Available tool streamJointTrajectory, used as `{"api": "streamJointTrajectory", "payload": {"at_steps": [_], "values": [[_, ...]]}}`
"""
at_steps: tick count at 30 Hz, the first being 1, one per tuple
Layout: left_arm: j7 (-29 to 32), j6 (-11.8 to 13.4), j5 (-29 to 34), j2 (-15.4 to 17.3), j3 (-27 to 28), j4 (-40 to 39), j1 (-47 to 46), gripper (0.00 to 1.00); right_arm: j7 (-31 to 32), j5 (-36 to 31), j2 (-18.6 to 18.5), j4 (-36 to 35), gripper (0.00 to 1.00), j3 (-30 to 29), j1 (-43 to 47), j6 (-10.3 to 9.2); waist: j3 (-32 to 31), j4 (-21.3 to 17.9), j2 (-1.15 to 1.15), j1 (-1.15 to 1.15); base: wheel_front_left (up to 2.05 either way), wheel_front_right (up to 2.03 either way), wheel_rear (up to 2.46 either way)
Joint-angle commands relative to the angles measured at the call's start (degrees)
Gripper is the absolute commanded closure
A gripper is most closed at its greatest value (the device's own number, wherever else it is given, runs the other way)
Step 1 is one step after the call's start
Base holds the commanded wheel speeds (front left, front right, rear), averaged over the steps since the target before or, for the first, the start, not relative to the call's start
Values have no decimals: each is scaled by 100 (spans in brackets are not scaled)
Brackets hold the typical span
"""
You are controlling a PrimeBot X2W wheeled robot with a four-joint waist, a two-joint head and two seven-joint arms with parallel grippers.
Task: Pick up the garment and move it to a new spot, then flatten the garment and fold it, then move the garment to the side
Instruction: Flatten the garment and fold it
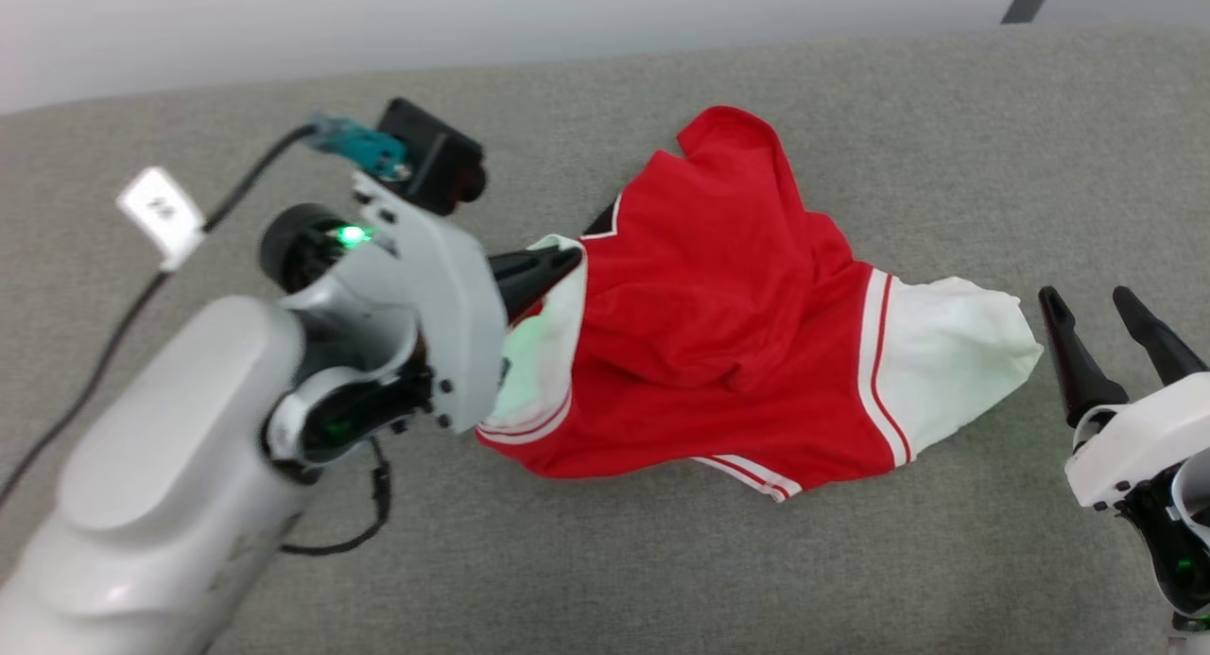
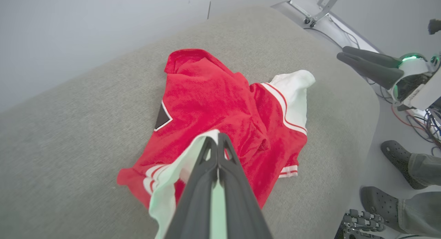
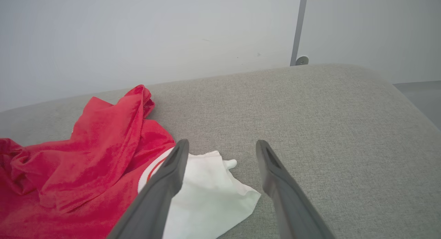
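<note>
left hand (image 1: 558, 261) | clamped shut on white sleeve (image 1: 539, 371) of garment (image 1: 718, 334), likely for lifting | right hand (image 1: 1087, 298) | held open near other sleeve (image 1: 955, 353), in reserve

Red garment (image 1: 728, 343), white sleeves, crumpled on grey cushion (image 1: 851, 560).

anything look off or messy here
The shirt lies crumpled and twisted on the grey cushion, not flat. One white sleeve is pinched in the left gripper; the right gripper stands open beside the other sleeve. Nothing looks damaged.
</note>
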Motion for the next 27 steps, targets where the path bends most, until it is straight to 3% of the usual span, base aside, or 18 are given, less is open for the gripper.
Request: {"api": "streamJointTrajectory", "payload": {"at_steps": [1, 6, 10, 12, 14, 27], "values": [[-60, -84, -4, -119, -80, 167, -96, 100, -37, 24, 22, 29, 0, 22, -95, -2, 97, -104, 0, 0, 0, 0, 0], [-189, -242, -119, -522, -486, 919, -248, 100, -123, 56, 49, 129, 0, 59, -155, -2, 198, -204, 0, 0, 0, 0, 0], [-372, -273, -90, -647, -747, 1285, -306, 96, -174, 69, 99, 195, 0, 89, -164, -2, 234, -232, 0, 0, 0, 0, 0], [-546, -274, -180, -725, -946, 1397, -352, 60, -212, 77, 101, 244, 0, 104, -197, -2, 255, -238, 0, 0, 0, 0, 0], [-705, -274, -191, -625, -1133, 1505, -432, 0, -244, 88, 119, 296, 0, 135, -213, -2, 264, -240, 0, 0, 0, 0, 0], [-869, -260, -821, 204, -1308, 1163, -519, 0, -541, 152, 33, 437, 0, 133, -88, -2, -5, -178, 0, 0, 0, 0, 0]]}}
